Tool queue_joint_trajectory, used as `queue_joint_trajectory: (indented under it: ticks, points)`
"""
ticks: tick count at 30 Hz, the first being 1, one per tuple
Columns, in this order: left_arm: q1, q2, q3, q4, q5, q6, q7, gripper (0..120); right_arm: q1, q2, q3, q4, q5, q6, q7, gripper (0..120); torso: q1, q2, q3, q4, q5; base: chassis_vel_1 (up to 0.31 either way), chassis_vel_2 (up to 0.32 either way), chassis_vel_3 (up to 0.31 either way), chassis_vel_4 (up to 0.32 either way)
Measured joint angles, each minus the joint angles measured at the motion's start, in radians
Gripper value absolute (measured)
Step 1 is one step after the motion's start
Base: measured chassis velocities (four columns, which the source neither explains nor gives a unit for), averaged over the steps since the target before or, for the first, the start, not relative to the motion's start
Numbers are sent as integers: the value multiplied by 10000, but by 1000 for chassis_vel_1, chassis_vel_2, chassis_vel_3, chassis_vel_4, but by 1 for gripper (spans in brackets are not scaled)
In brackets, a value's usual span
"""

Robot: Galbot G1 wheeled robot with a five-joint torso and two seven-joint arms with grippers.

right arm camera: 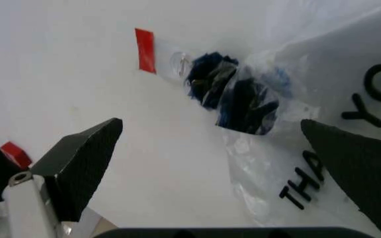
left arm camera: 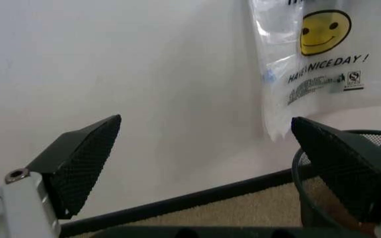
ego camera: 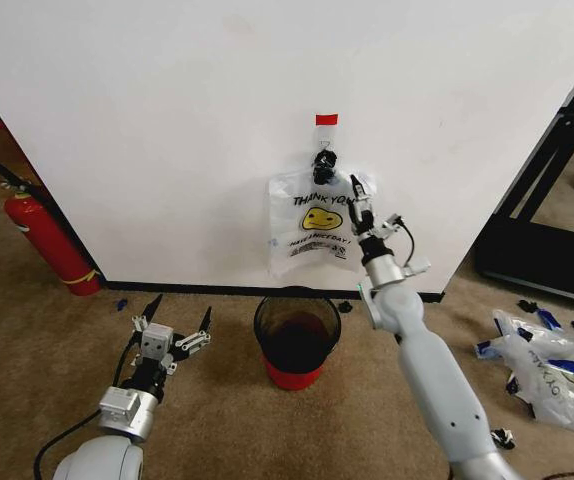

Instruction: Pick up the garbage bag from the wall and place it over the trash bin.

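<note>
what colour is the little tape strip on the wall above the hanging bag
Red. The tape strip shows best in the right wrist view, just beside the hook.

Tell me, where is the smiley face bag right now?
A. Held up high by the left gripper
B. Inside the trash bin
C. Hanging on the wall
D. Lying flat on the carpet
C: the garbage bag hangs from the clear hook on the wall, above the trash bin, with the open right gripper up beside it and the open left gripper low over the carpet.
</note>
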Motion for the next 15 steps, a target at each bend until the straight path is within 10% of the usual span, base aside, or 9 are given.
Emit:
queue_joint_trajectory:
  ticks: [15]
  points:
    - [-155,2,-43,216,61,-41,0,100,1467,1112,-17,-2418,-747,-123,-1140,100,0,0,0,2,0,0,0,0,0]
